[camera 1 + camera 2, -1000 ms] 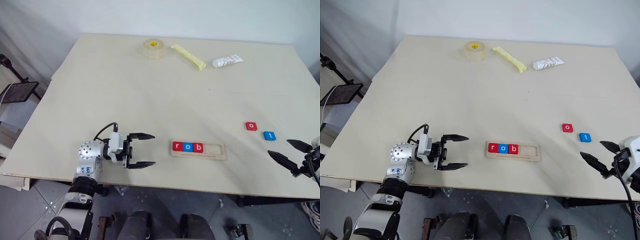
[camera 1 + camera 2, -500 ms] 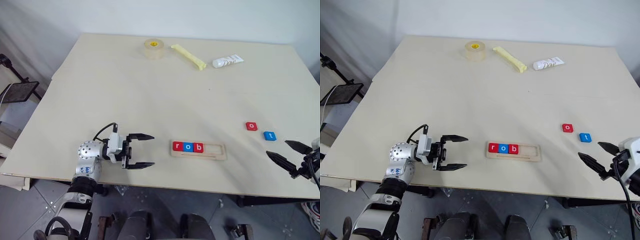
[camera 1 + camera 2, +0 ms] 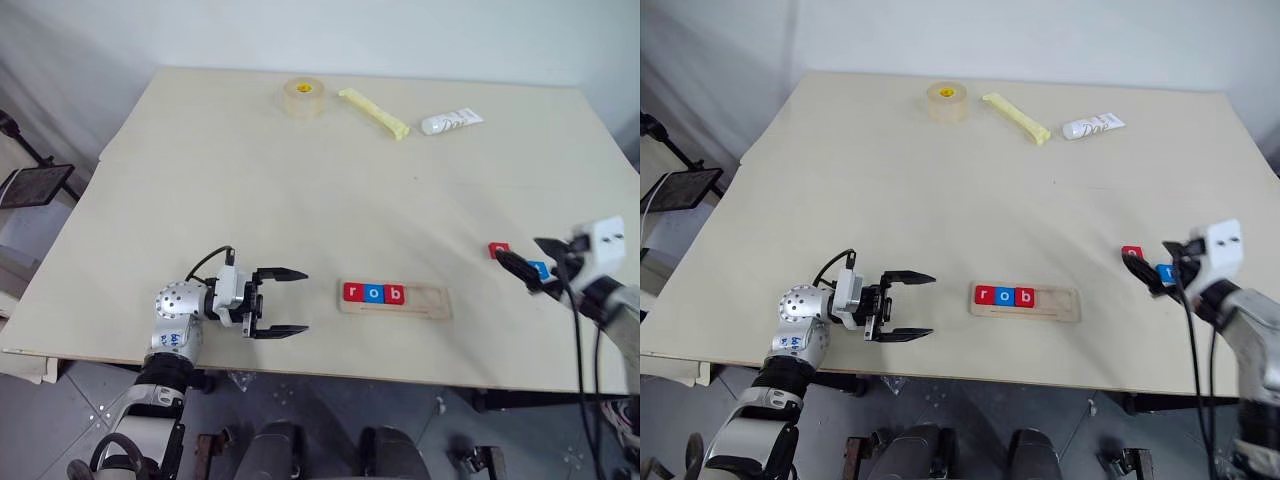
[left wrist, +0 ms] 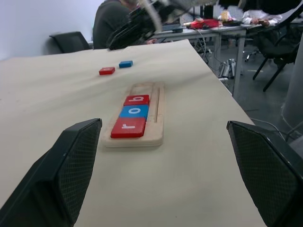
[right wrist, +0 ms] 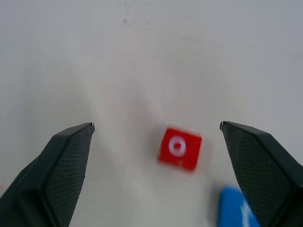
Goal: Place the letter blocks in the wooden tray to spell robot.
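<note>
Tabletop (image 3: 300, 190): pale, carrying tray and loose tiles.
Tray (image 3: 396, 299): holds r, o, b (image 3: 373, 293) at its left end; rest bare.
Loose tiles: red o (image 5: 179, 148), blue t (image 5: 234, 210), right of tray.
Right end effector (image 3: 530, 262): spread wide, over loose tiles.
Left end effector (image 3: 281, 302): spread, holding nothing, left of tray.

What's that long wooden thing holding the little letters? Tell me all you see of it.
The wooden tray is a long, narrow strip of pale wood with rounded corners, lying flat near the table's front edge. Its shallow slot holds three tiles side by side at its left end: red r, blue o, red b. The rest is empty. No claw touches it.
</note>
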{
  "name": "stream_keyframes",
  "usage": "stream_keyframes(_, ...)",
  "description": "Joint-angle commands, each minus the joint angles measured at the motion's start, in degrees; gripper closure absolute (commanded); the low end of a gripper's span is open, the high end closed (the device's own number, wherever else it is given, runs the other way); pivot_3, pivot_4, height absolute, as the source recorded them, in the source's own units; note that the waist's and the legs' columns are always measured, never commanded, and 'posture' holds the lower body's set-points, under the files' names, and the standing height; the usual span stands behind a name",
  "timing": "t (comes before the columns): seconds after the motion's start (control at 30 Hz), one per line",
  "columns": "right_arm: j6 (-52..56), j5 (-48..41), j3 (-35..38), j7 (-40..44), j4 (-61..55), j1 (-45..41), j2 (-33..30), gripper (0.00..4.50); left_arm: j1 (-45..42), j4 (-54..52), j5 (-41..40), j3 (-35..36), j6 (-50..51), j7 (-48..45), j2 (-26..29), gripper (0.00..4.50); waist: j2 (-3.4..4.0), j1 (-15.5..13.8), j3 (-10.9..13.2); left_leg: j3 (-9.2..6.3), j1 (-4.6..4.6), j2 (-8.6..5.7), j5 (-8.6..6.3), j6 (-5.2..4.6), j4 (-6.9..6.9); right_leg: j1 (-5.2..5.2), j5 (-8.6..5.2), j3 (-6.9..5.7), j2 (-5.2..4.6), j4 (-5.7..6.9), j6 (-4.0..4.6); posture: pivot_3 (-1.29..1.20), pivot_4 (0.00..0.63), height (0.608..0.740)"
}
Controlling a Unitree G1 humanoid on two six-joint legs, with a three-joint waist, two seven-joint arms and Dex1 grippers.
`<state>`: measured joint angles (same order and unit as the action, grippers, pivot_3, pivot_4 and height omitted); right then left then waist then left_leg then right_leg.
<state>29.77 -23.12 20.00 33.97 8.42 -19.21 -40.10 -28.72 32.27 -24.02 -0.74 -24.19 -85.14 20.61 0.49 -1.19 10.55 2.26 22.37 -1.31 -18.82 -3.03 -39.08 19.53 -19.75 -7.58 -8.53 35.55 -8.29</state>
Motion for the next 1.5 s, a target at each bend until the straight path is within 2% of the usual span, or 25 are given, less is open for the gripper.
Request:
stream_keyframes(0.03, -2.4, 2.7, -1.1, -2.9, 5.8, -2.9, 1.4, 0.04, 0.3, -1.4, 0.2, 0.4, -0.5, 0.4, 0.2, 0.00, 0.00, -0.2, 0.0, -0.02, 0.02, -0.02, 0.00, 0.00, 0.00, 0.01, 0.00, 0.00, -0.01, 0.01, 0.00, 0.00, 0.150, 0.740)
stream_keyframes(0.27, -4.9, 5.7, -2.9, -5.8, 12.4, -5.5, 3.4, 0.04, 1.8, -3.4, -0.1, 0.7, -0.3, 1.5, 0.7, 0.00, 0.01, 0.1, 0.0, -0.05, 0.04, -0.05, -0.01, -0.01, 0.04, 0.03, 0.00, -0.01, -0.02, 0.04, 0.00, 0.00, 0.150, 0.740)
stream_keyframes(0.8, -1.0, 4.4, -0.8, -11.5, 7.2, -2.4, 8.2, 0.04, 1.7, -3.5, 0.3, 0.0, -0.1, 2.3, 0.3, 0.00, 0.01, 0.5, 0.0, -0.05, 0.01, -0.02, 0.00, -0.01, 0.03, 0.00, 0.00, 0.00, -0.01, 0.05, 0.00, 0.00, 0.150, 0.740)
stream_keyframes(0.9, -0.6, 4.6, -0.7, -12.5, 6.1, -2.1, 8.8, 0.59, 1.3, -3.1, 0.3, -0.1, -0.1, 2.0, 0.1, 0.00, 0.01, 0.5, 0.0, -0.06, 0.01, -0.02, -0.01, -0.01, 0.03, 0.00, 0.00, 0.00, -0.01, 0.05, 0.00, 0.00, 0.150, 0.740)
stream_keyframes(1.13, -1.0, 4.7, -0.7, -14.2, 3.1, -0.7, 10.2, 2.91, 0.6, -2.3, 0.4, -0.2, -0.2, 1.6, 0.0, 0.00, 0.01, 0.5, 0.0, -0.05, 0.01, -0.02, 0.00, -0.01, 0.03, 0.00, 0.00, 0.01, 0.00, 0.06, 0.00, 0.00, 0.150, 0.740)
stream_keyframes(1.17, -1.5, 4.7, -0.1, -15.3, 1.3, -0.3, 10.7, 3.04, 0.4, -2.2, 0.4, -0.2, -0.2, 1.6, 0.1, 0.00, 0.01, 0.5, 0.0, -0.05, 0.01, -0.02, 0.00, -0.01, 0.03, 0.01, 0.00, 0.01, 0.00, 0.06, 0.00, 0.00, 0.150, 0.740)
stream_keyframes(1.27, -0.9, 3.9, 1.4, -18.3, -6.5, 1.9, 12.1, 3.03, 0.5, -2.2, 0.2, 0.0, -0.1, 1.3, 0.4, 0.00, 0.02, 0.5, 0.0, -0.06, 0.01, -0.02, -0.01, -0.01, 0.04, 0.02, 0.00, 0.01, -0.01, 0.07, 0.00, 0.00, 0.150, 0.740)
stream_keyframes(1.5, 9.1, 0.4, 2.9, -24.2, -32.8, 16.2, 16.6, 3.03, 1.8, -3.3, -0.3, 0.4, 0.4, 1.0, 1.2, 0.00, 0.04, 0.3, 0.0, -0.08, 0.01, -0.03, -0.01, -0.01, 0.10, 0.06, 0.00, 0.02, 0.00, 0.09, 0.00, 0.00, 0.150, 0.740)
